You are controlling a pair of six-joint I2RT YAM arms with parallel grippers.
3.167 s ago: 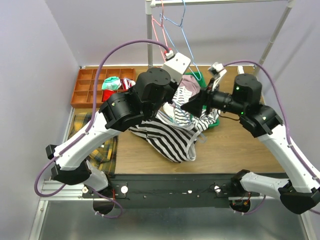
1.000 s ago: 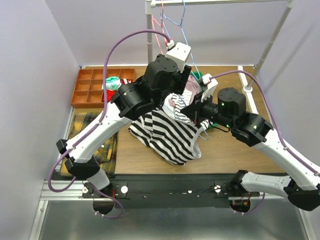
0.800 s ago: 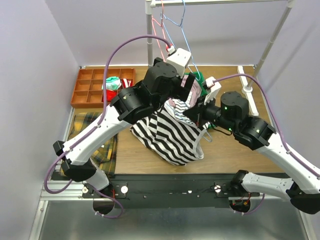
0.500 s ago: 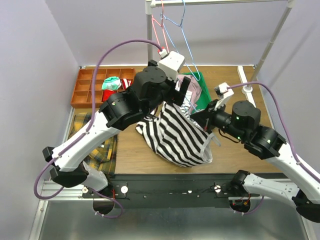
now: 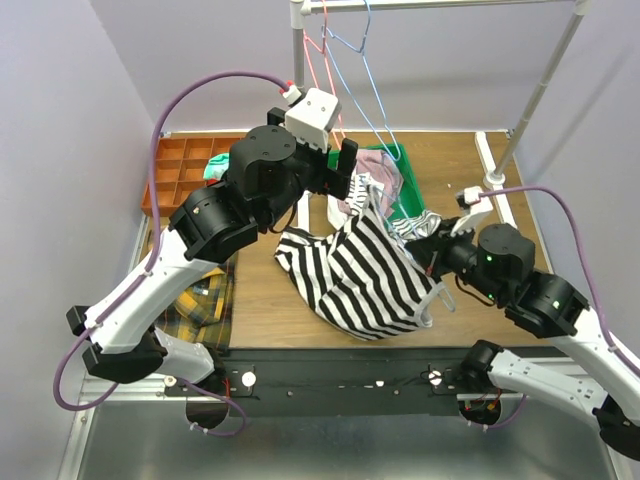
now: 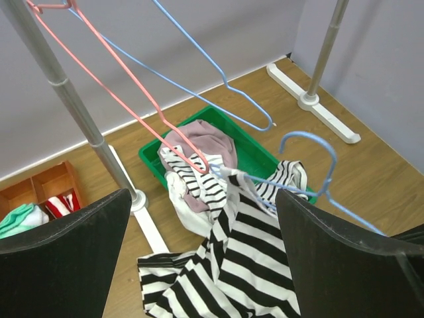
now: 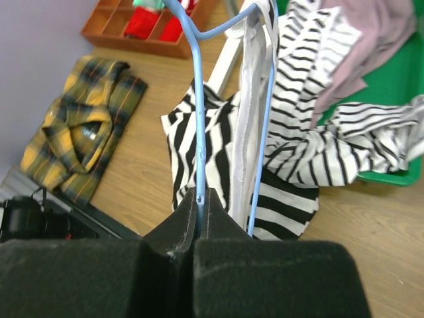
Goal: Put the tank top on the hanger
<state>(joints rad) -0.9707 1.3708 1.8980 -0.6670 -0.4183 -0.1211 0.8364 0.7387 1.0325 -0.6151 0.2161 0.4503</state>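
The tank top (image 5: 358, 282), with wide black-and-white stripes, slopes from the light-blue hanger down onto the table. My right gripper (image 5: 432, 252) is shut on the hanger's wire (image 7: 199, 126). In the right wrist view the cloth (image 7: 180, 142) drapes around the right blue wire beyond my shut gripper (image 7: 201, 193). In the left wrist view, the hanger's hook (image 6: 311, 140) curls up at the right and its wire crosses the top of the tank top (image 6: 255, 262). My left gripper (image 5: 340, 178) hangs above the cloth, open (image 6: 205, 265) and holding nothing.
A green bin (image 5: 411, 196) behind holds a dusty-pink garment (image 5: 381, 168) and fine-striped cloth (image 5: 404, 226). An orange compartment tray (image 5: 172, 178) sits far left, a yellow plaid cloth (image 5: 198, 297) near left. The rack's poles (image 5: 297, 75) and rail carry a red hanger (image 5: 314, 62) and another blue hanger (image 5: 371, 92).
My left gripper opened, let go of the tank top and shifted slightly to the left. My right gripper drew the hanger right and nearer, stretching the cloth out.
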